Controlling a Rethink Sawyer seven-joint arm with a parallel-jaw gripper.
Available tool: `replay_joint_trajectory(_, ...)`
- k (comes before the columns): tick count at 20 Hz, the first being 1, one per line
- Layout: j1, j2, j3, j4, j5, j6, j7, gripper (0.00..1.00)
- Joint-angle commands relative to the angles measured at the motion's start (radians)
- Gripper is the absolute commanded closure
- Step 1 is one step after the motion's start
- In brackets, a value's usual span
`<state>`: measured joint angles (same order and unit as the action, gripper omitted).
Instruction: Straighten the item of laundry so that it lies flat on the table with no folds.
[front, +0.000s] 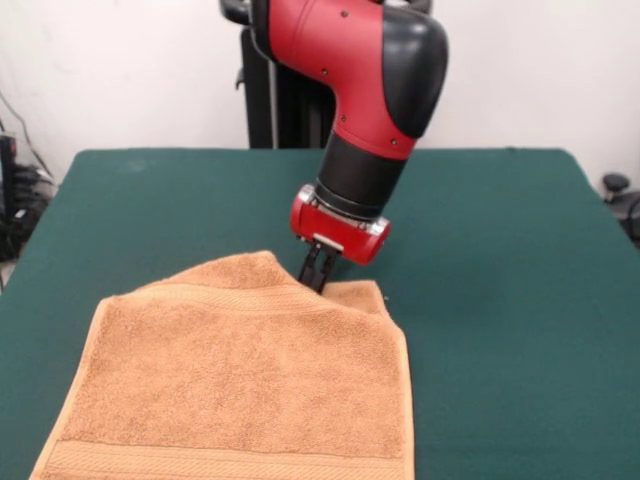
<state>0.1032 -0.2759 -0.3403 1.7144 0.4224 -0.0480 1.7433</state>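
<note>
The orange-tan towel (240, 380) covers the near left part of the dark green table (500, 260); its near edge runs out of the picture at the bottom. Its far edge is not straight: it rises in a hump around the middle and dips at the far right corner, where a fold shows. The red and black arm comes down from above, and my gripper (318, 273) stands at that far edge, fingers close together just behind the towel's hem. The fingertips are partly hidden behind the cloth.
Green table surface stretches to the right of the towel and behind the arm. A black stand rises behind the table at the far side. Dark equipment shows at the left and right edges beyond the table.
</note>
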Motion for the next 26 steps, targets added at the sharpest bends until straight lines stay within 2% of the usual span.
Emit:
replay_joint_trajectory(1,-0.013,0.136,0.125,-0.028,0.051,-0.056,0.249,1.0)
replay_joint_trajectory(11,-0.032,0.128,0.146,-0.014,0.06,-0.058,0.267,1.0)
replay_joint_trajectory(14,-0.019,0.104,0.13,0.006,0.089,0.014,0.276,1.0)
replay_joint_trajectory(16,0.044,0.074,0.072,0.031,0.137,0.113,0.302,1.0)
replay_joint_trajectory(18,0.06,0.009,0.084,0.093,0.174,0.229,0.353,1.0)
replay_joint_trajectory(21,0.008,-0.087,0.183,0.215,0.2,0.224,0.377,1.0)
replay_joint_trajectory(23,0.015,-0.115,0.184,0.253,0.22,0.232,0.378,1.0)
replay_joint_trajectory(26,0.055,-0.14,0.13,0.262,0.247,0.352,0.391,1.0)
